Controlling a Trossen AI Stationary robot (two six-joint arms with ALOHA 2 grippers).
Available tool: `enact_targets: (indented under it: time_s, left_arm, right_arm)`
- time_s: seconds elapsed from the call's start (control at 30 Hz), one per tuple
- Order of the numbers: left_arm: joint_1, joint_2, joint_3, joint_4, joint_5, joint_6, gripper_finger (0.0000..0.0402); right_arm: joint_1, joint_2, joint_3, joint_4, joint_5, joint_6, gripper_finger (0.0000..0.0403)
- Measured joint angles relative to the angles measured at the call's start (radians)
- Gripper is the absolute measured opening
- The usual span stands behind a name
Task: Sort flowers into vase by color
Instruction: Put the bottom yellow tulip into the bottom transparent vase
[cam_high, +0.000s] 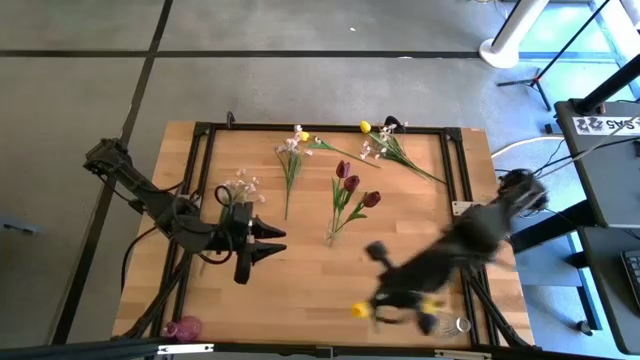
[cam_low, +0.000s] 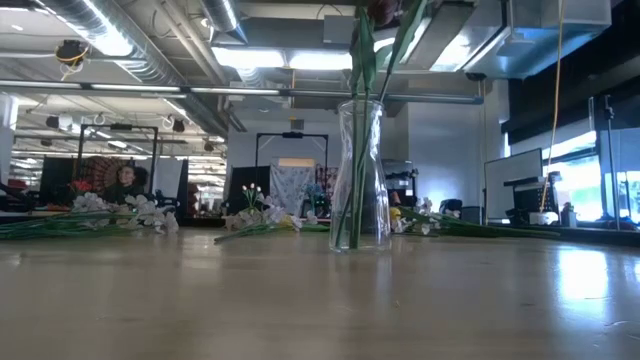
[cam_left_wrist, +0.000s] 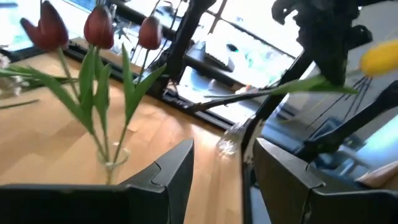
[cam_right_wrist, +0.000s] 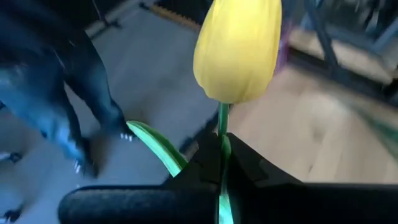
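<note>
My right gripper (cam_high: 385, 303), blurred over the table's near right part, is shut on a yellow tulip (cam_right_wrist: 236, 50), whose head (cam_high: 360, 310) points toward the table's left. My left gripper (cam_high: 280, 243) hovers open at the table's left-middle, facing a clear vase (cam_left_wrist: 112, 158) that holds three dark red tulips (cam_high: 352, 185). Sprays of white-pink blossoms (cam_high: 240, 188) (cam_high: 291, 150) (cam_high: 380, 145) and two more yellow tulips (cam_high: 365, 127) (cam_high: 304, 136) lie flat on the far half of the table. My right gripper pinches the yellow tulip's green stem (cam_right_wrist: 222, 134) just below the head, between its two fingers. The head stands clear beyond the fingertips (cam_right_wrist: 249, 162), and a leaf (cam_right_wrist: 155, 146) curls out beside them. In the left wrist view the flower (cam_left_wrist: 379, 59) is lifted clear, its stem (cam_left_wrist: 298, 87) roughly level.
A second clear vase (cam_high: 455, 325) stands near the table's near right corner, and a pink vase (cam_high: 185, 327) near the near left corner. A black frame (cam_high: 330, 128) runs along the table's edges. Equipment (cam_high: 600, 130) stands off the right side.
</note>
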Motion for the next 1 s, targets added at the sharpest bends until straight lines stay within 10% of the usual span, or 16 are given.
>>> enact_targets:
  time_s: [0.27,0.5,1.0]
  left_arm:
    - [0.0,0.0,0.0,0.238,0.023,0.191,0.016]
    - [0.0,0.0,0.0,0.411,0.049,0.316,0.016]
    - [0.044,0.0,0.0,0.465,0.16,0.267,0.016]
  right_arm:
    - [0.155,-0.187,-0.014,0.017,0.135,-0.037,0.0004]
    - [0.22,-0.388,-0.293,0.153,0.014,-0.131,0.0003]
    - [0.297,-0.856,-1.252,1.341,-0.386,0.088,0.0001]
